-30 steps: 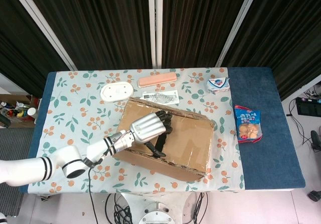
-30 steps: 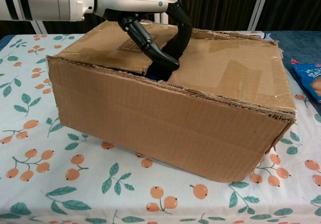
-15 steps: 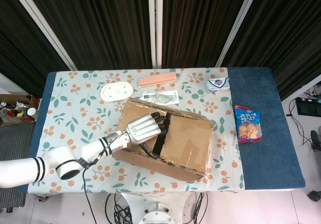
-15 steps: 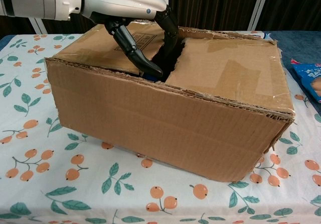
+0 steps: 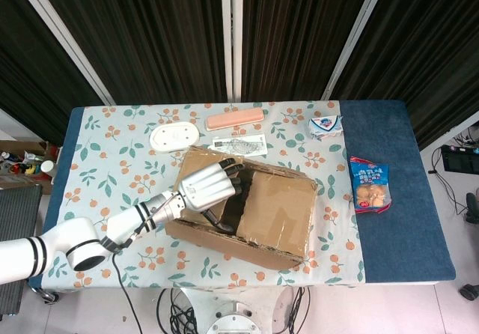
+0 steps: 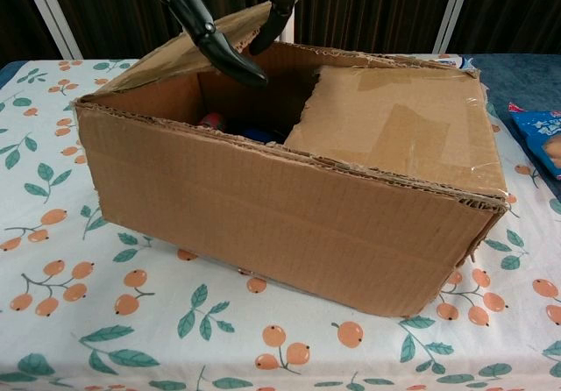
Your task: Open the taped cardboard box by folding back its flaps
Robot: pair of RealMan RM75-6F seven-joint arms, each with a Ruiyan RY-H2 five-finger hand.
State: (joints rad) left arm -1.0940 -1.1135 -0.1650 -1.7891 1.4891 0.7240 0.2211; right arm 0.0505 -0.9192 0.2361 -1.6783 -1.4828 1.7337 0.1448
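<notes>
- Cardboard box (image 5: 251, 213) sits mid-tabletop (image 5: 112, 162).
- Left hand (image 5: 206, 186) grasps the box's left flap (image 6: 188, 49), flap tilted up; fingers (image 6: 210, 40) hooked under its edge.
- Right flap (image 6: 394, 124) lies flat, taped.
- Right hand not seen.

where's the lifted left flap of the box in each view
Head view: the lifted flap is at centre-left, mostly hidden under the left hand that holds it up.
Chest view: the flap is at top left, tilted up, with the dark fingers hooked over its edge.
Shared landmark: the taped right flap, lying flat and closed beside it.
</notes>
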